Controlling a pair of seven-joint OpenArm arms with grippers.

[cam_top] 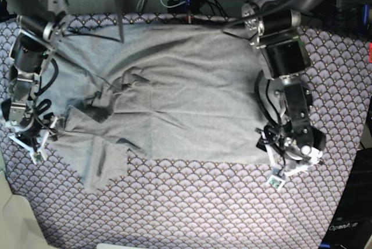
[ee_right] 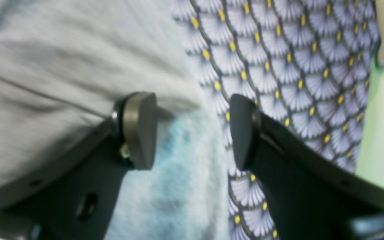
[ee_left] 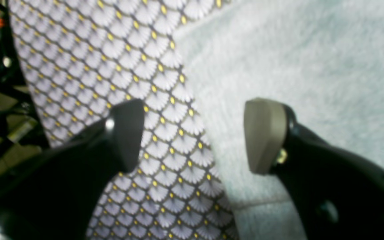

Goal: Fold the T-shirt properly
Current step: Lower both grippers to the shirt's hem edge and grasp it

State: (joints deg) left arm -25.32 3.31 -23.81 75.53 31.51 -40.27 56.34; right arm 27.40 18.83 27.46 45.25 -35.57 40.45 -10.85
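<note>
T-shirt (cam_top: 186,92) lies spread over the purple scallop-patterned table cloth (cam_top: 192,202), far half fairly flat, left side rumpled with a bunched sleeve toward the near-left. Left gripper (ee_left: 195,136): jaws apart, empty, straddling the shirt's edge at the scene's right. Right gripper (ee_right: 192,130): jaws apart over the left edge, nothing between them. Fabric looks thin, soft and light; likely to sag and wrinkle when lifted. Best pinched at hem or sleeve edges, both sides together.
</note>
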